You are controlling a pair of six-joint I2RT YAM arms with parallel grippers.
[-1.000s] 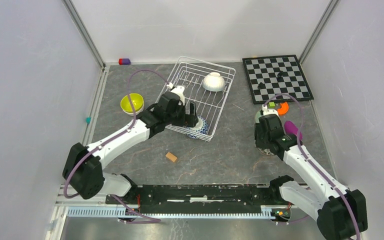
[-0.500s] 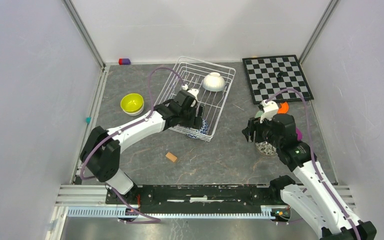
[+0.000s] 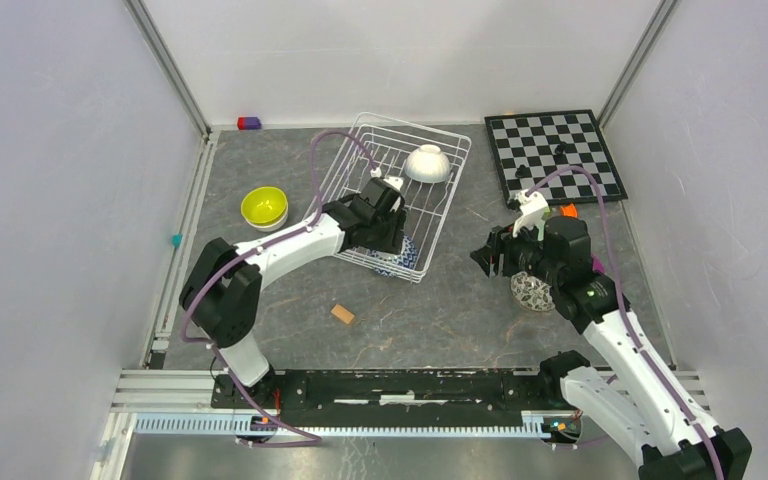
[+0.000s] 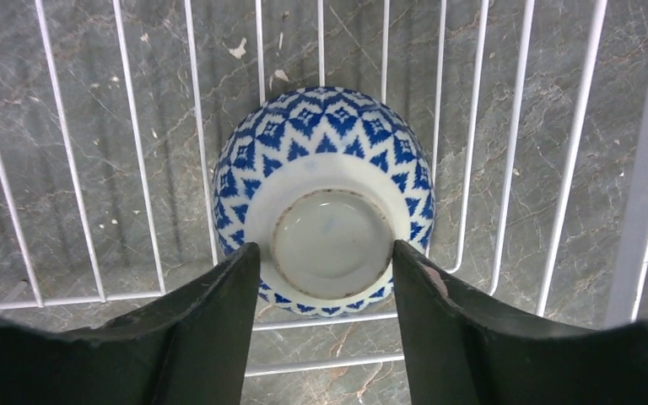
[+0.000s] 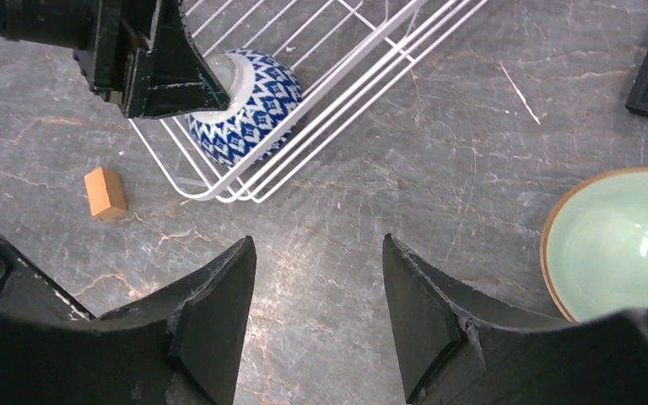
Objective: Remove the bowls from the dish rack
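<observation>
Presently, left to right:

- Yellow-green bowl (image 3: 265, 206): upright on the grey table (image 3: 430, 320), left of the dish rack and apart from it.
- Tan block (image 3: 342, 314): on the table, near the rack's near corner.
- Dish rack (image 3: 430, 210): white wire, set askew at mid-table.
- Left gripper (image 4: 325, 253): inside the rack's near end, fingers (image 4: 219, 312) spread to either side of the foot ring of the blue-and-white bowl (image 4: 325, 139). That bowl is upside down on the rack's floor wires, against the near wall.
- White bowl (image 3: 427, 163): in the rack's far end.
- Right gripper (image 5: 316, 253): jaws parted and holding nothing, above bare table just right of the rack.
- Speckled bowl (image 3: 532, 292): on the table under the right arm.
- Pale green bowl (image 5: 624, 236): upright on the table, right of the right gripper.
- Chessboard (image 3: 553, 155): far right corner.
</observation>
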